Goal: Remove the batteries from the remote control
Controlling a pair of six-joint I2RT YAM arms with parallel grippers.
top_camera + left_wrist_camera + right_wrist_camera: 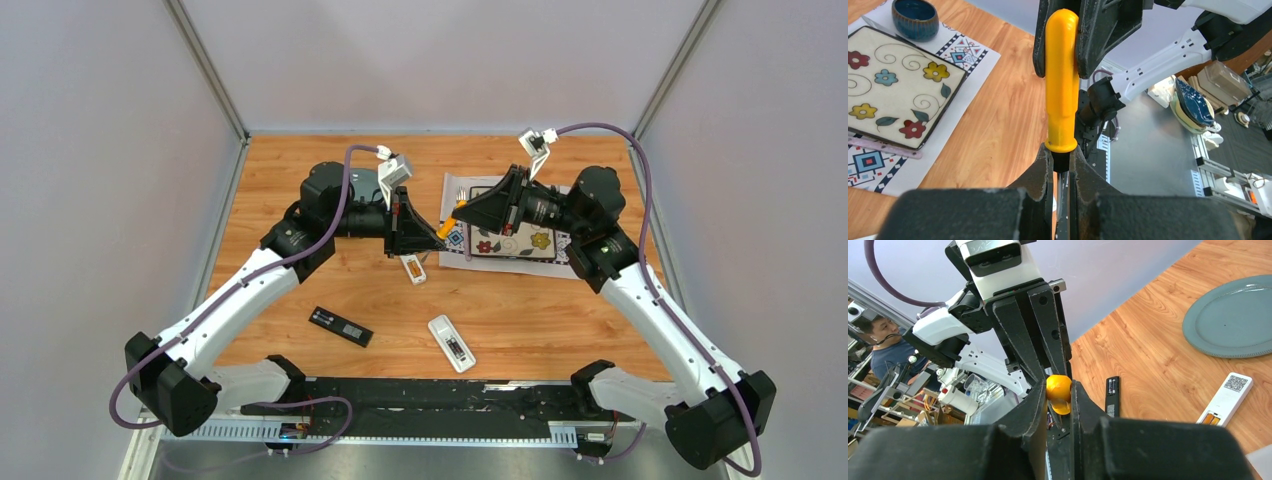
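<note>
An open white remote control (413,268) lies face down on the wood just below both grippers, with gold-orange batteries (412,266) in its bay; the right wrist view shows the same remote (1225,399) and batteries (1211,418). An orange-handled screwdriver (447,228) hangs in the air between the two grippers. My left gripper (432,237) (1062,159) is shut on its black neck below the handle (1062,85). My right gripper (458,213) (1058,392) is shut on the rounded end of the handle (1058,388).
A black remote (340,326) (1112,395) lies open with dark cells showing. A second white remote (451,343) lies near the front edge. A flowered tray (510,235) (893,85) sits on a patterned mat, beside a blue bowl (915,17). A grey plate (1235,315) is behind the left arm.
</note>
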